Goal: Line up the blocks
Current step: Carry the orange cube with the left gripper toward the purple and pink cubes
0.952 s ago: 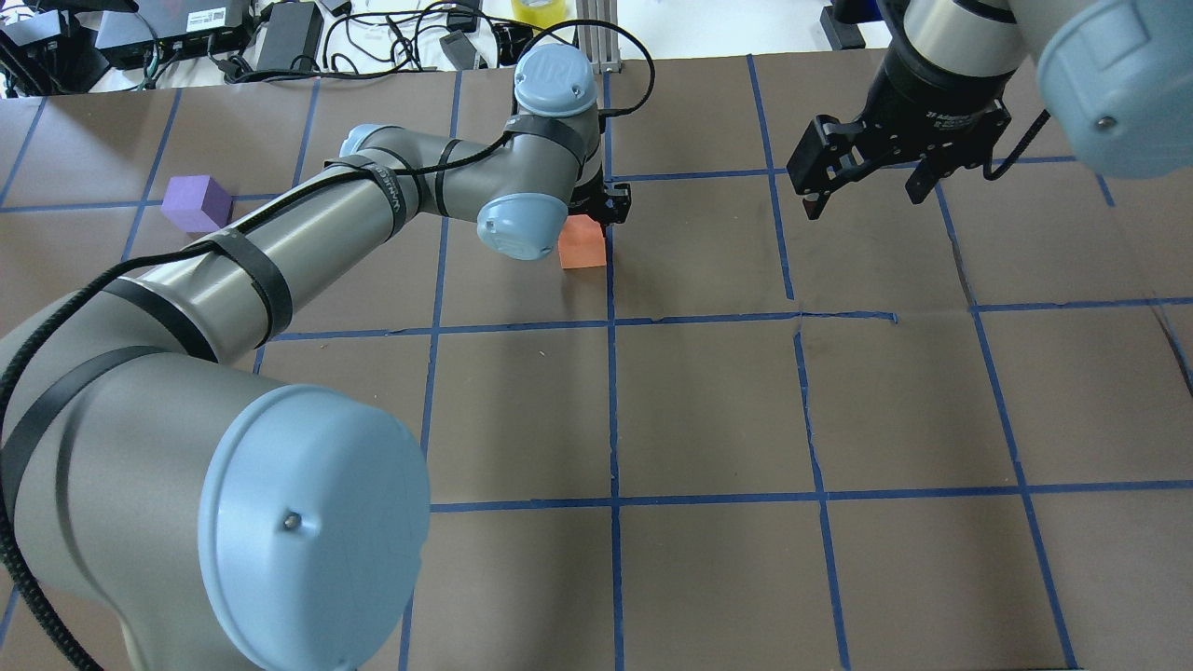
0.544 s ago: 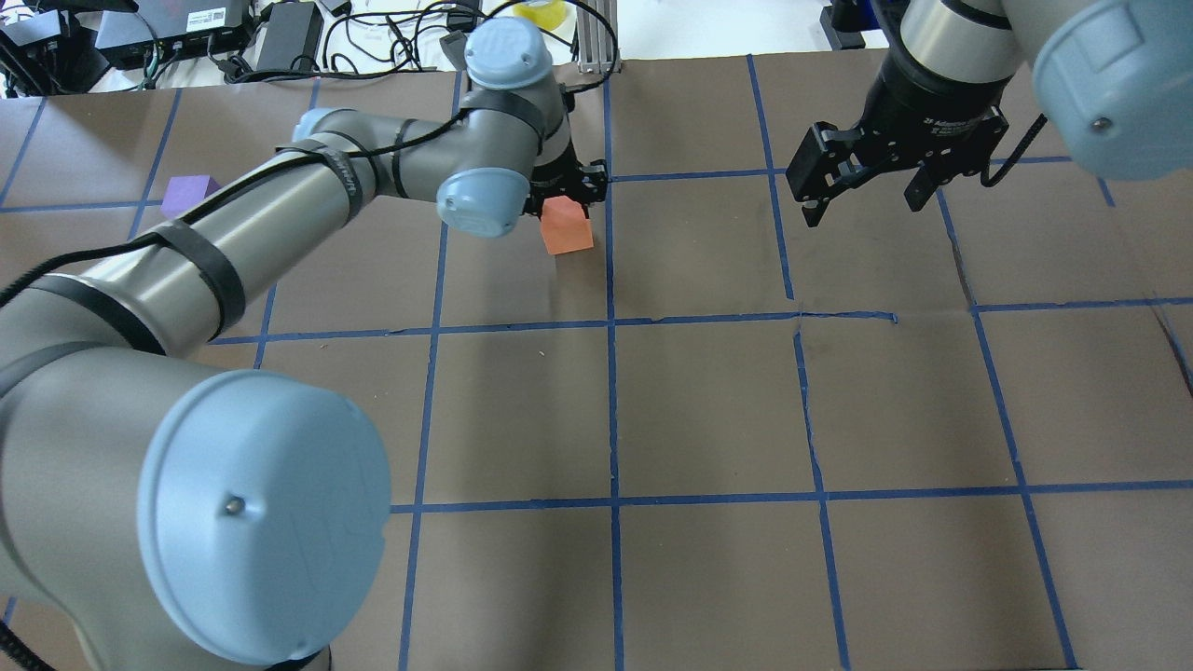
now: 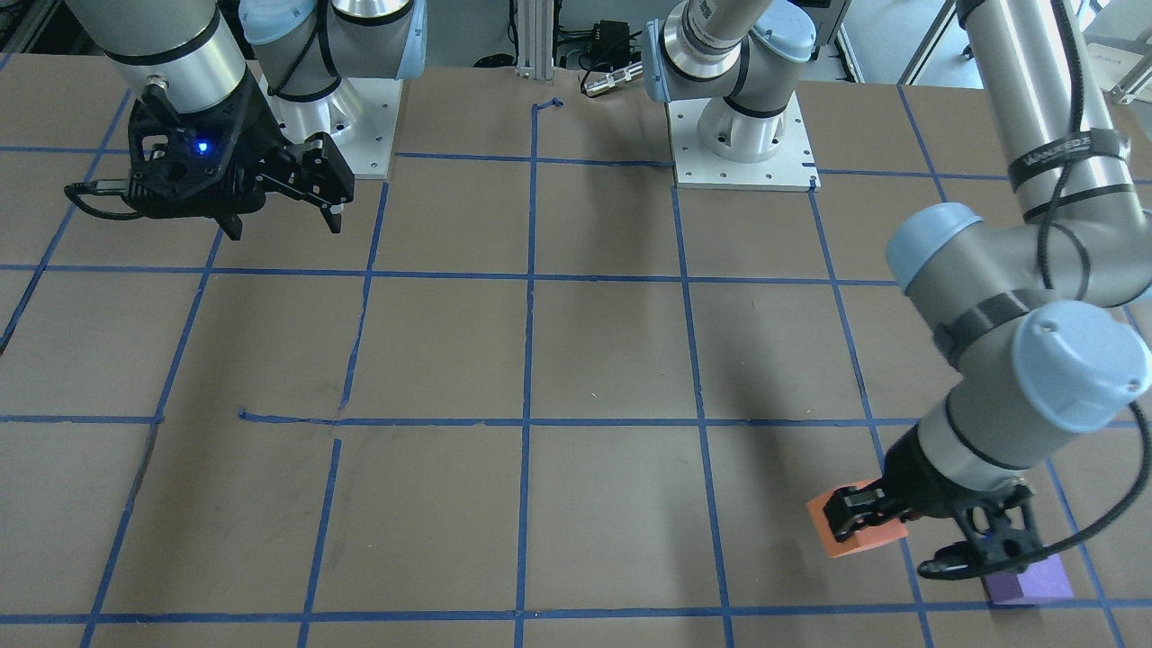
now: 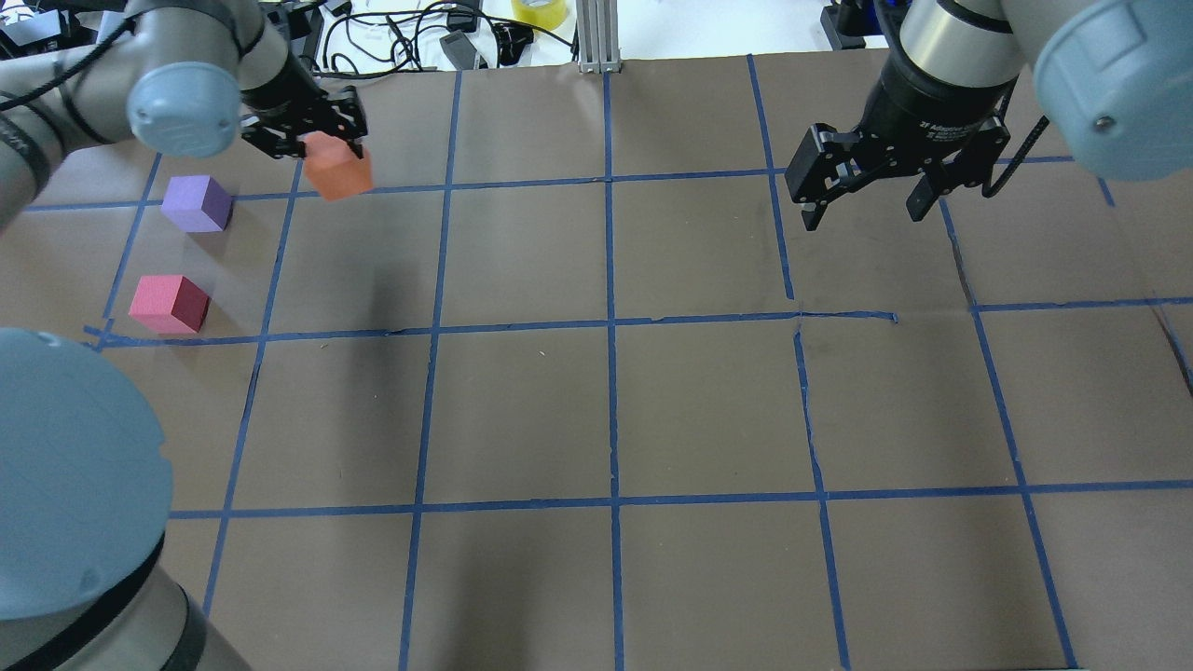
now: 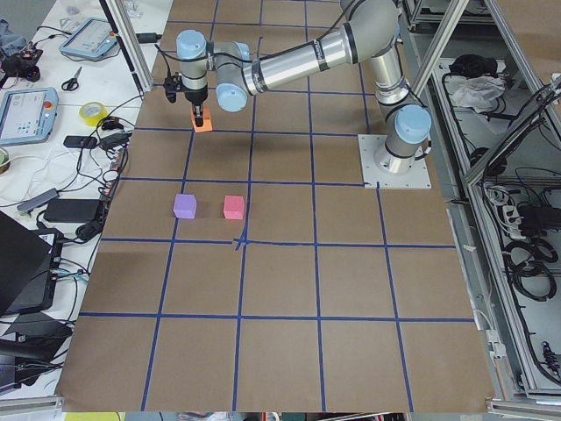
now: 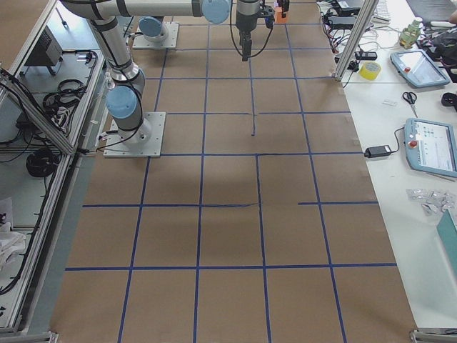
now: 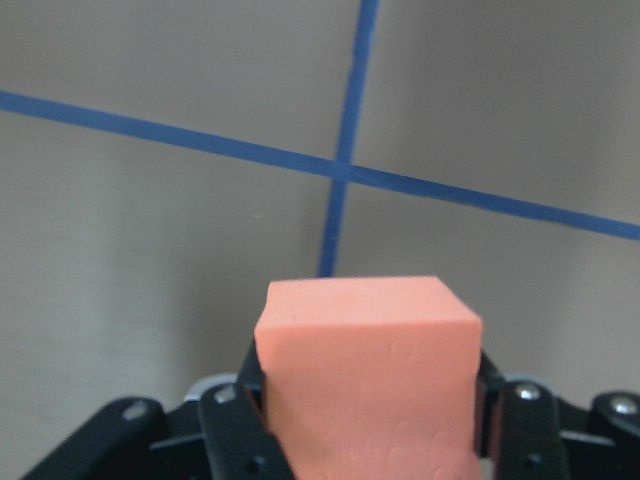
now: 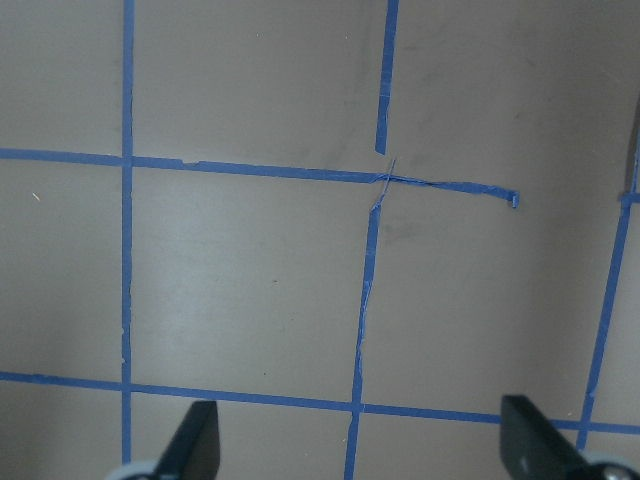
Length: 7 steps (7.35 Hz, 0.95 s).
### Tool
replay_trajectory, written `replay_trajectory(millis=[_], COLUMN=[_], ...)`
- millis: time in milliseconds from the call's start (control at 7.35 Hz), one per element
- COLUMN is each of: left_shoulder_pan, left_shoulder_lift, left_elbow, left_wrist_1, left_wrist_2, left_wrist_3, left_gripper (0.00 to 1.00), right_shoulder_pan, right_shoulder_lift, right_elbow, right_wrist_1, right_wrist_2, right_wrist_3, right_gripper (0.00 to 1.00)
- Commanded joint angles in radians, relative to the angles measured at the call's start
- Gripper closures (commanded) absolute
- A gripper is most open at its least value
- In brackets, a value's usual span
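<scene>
orange block (image 4: 337, 170) moved leftward | left fingers (image 3: 850, 520) pinch it, right fingers (image 4: 803, 191) spread | mid-carry; next: align beside purple block (image 4: 197, 202), pinkish-red block (image 4: 169, 304)

My left arm (image 3: 1026, 90) and right arm (image 4: 951, 37) are silver tubes with pale blue caps (image 3: 1071, 364) on the joints, a little screw (image 4: 1104, 121) in each cap, on white base plates (image 3: 720, 175) with screw holes. Left one's got a black cable (image 3: 1069, 54) strapped on with black bands (image 3: 1071, 148), white lettering I can't really read from here, and the right gripper (image 3: 286, 225) is all black with a tiny blue light (image 3: 202, 144).
</scene>
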Motion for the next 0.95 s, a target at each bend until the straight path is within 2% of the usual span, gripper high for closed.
replay_trajectory(millis=[0,272,816], left_shoulder_pan=[0.178,0.304,0.326], left_shoulder_lift=[0.010,-0.037,-0.125], left_elbow=[-0.003,0.005,0.019], left_wrist_1=[-0.016,-0.004,0.073], left_wrist_2=[0.011,0.000,-0.003], left_wrist_3=[0.326,0.541,0.541], left_gripper=[0.84,0.84,0.86], right_shoulder_pan=[-0.001,0.000,0.000], right_shoulder_lift=[0.000,0.003,0.005], right_elbow=[0.000,0.000,0.000], right_wrist_1=[-0.003,-0.011,-0.017], right_wrist_2=[-0.001,0.000,0.000], right_wrist_3=[0.001,0.001,0.001], right_gripper=[0.00,0.00,0.00])
